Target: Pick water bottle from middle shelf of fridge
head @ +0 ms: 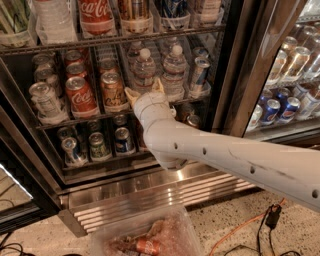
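Observation:
The fridge (20,100) stands open. On its middle shelf (75,119) two clear water bottles with white caps stand side by side: one (144,70) at centre, one (174,65) to its right. My gripper (145,90) reaches into the middle shelf at the foot of the centre bottle. Its two cream fingers (131,95) are spread apart, one on each side of the bottle's lower part. The wrist hides the bottle's base, so I cannot tell whether the fingers touch it.
Soda cans fill the shelf left of the bottles, among them a red Coca-Cola can (80,96) and an orange can (113,90). A blue can (200,74) stands right. A Coca-Cola can (95,15) is above. A plastic bin (170,220) and orange cable (240,231) lie on the floor.

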Tool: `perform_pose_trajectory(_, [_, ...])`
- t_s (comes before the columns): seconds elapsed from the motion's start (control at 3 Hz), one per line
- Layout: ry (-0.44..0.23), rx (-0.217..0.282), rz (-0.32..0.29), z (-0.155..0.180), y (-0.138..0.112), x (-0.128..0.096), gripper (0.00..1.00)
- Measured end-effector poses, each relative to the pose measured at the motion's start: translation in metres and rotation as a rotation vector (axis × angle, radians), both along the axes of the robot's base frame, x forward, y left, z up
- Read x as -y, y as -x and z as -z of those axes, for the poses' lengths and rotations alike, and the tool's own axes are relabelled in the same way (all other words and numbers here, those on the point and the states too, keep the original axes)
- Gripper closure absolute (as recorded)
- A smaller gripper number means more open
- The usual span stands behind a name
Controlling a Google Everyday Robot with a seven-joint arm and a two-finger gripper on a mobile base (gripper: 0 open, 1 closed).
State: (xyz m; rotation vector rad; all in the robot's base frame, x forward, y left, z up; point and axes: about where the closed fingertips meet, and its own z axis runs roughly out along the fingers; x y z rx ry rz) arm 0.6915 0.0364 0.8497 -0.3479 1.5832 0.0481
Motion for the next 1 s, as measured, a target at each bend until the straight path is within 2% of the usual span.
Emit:
perform_pose_trajectory(0.33, [-0.01,-0.002,-0.038,0.001,-0.011,-0.018,0.39])
perform_pose_trajectory(1.0, [-0.014,-0.01,-0.07,0.004,-0.015,-0.032,0.85])
